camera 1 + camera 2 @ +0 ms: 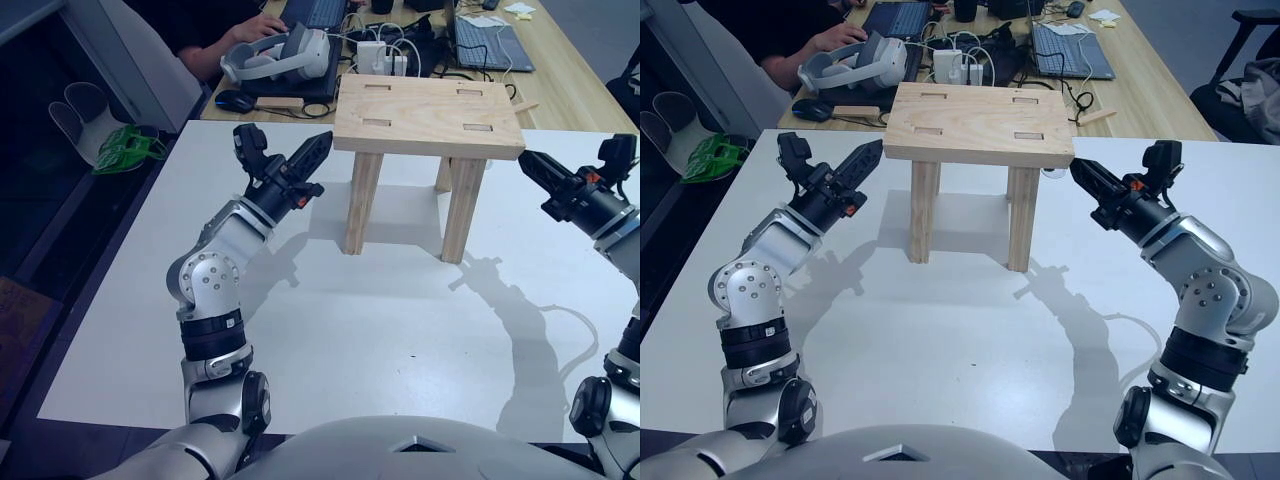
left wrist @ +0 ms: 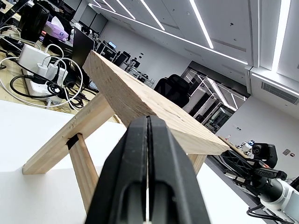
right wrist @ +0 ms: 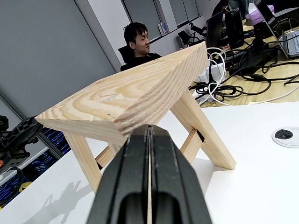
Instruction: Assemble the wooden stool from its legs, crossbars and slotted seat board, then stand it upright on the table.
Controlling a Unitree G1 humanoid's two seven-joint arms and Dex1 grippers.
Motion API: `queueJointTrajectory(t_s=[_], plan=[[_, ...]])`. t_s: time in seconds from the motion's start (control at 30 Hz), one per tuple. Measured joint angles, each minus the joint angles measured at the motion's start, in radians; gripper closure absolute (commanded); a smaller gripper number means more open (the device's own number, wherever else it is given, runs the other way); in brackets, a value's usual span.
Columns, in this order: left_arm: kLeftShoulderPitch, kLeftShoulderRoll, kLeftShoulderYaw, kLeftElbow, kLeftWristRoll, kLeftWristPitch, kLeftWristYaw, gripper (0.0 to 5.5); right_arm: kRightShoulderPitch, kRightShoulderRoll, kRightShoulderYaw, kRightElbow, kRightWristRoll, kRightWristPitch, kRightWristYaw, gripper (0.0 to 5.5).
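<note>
Stool (image 1: 428, 115) all together and standing upright at the far middle of the white tabletop (image 1: 350, 330)

Pale wood, four small rectangular slots in the seat board (image 1: 420, 100), chunky legs (image 1: 362, 200), and a crossbar (image 3: 192, 143) slotted in between two of them. Left tool (image 1: 322, 140) and right tool (image 1: 1077, 170) each have their fingers pressed together on nothing, pointing at the seat's edge from either side, tips touching it. Behind sits a wooden desk (image 1: 560, 80) with laptops (image 1: 490, 45), a headset (image 1: 280, 55), a mouse (image 1: 235, 100) and tangled cables (image 1: 385, 55).
</note>
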Motion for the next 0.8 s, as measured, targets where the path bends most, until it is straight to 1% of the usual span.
queueJointTrajectory(t_s=[0.17, 0.27, 0.37, 0.43, 0.53, 0.63, 0.73, 0.8], plan=[[0.001, 0.001, -0.001, 0.000, 0.000, -0.001, 0.000, 5.50, 0.001, 0.000, 0.000, 0.000, 0.000, -0.002, 0.000, 5.46], [0.005, 0.019, -0.030, 0.000, 0.016, -0.019, -0.005, 5.50, 0.007, 0.001, 0.003, 0.013, -0.007, -0.031, 0.000, 5.46], [0.010, 0.026, -0.083, 0.003, 0.050, -0.048, -0.020, 5.50, 0.021, 0.028, 0.011, 0.056, -0.059, -0.149, 0.000, 5.46], [0.009, 0.022, -0.112, 0.030, 0.088, -0.068, -0.007, 5.50, 0.026, 0.054, 0.038, 0.092, -0.104, -0.222, -0.021, 5.46], [0.027, -0.012, -0.151, 0.113, 0.160, -0.073, 0.049, 5.50, 0.050, 0.102, 0.083, 0.140, -0.139, -0.271, -0.028, 5.46], [0.026, -0.020, -0.122, 0.148, 0.220, -0.136, 0.126, 5.50, 0.101, 0.131, 0.080, 0.220, -0.212, -0.368, -0.094, 5.46], [0.029, -0.051, -0.117, 0.224, 0.330, -0.188, 0.254, 5.50, 0.139, 0.158, 0.102, 0.356, -0.344, -0.478, -0.206, 5.46], [0.029, -0.065, -0.108, 0.307, 0.417, -0.236, 0.363, 5.50, 0.171, 0.167, 0.121, 0.490, -0.447, -0.543, -0.297, 5.46]])
